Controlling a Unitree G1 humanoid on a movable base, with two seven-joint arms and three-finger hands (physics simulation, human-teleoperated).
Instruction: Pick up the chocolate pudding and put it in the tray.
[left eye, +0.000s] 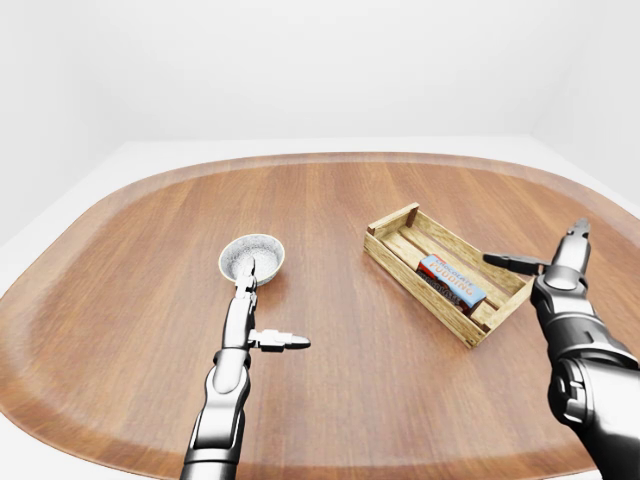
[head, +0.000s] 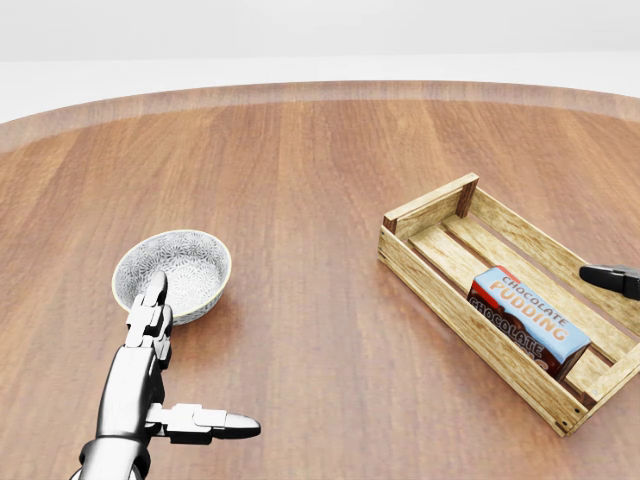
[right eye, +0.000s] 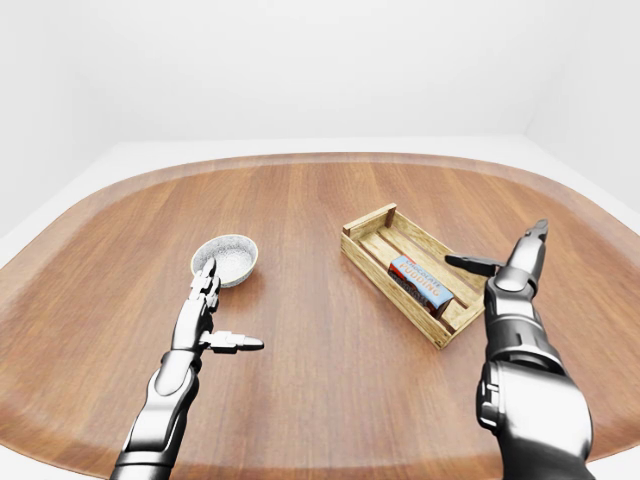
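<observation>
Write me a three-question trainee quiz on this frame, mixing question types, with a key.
1. True or false: the chocolate pudding box lies inside the wooden tray.
2. Multiple choice: the right hand is (A) closed round the box, (B) open beside the tray, empty, (C) resting in the bowl.
3. Fill in: the left hand, fingers spread, has its fingertip at the near rim of the patterned ____.

Key: 1 true; 2 B; 3 bowl.
</observation>
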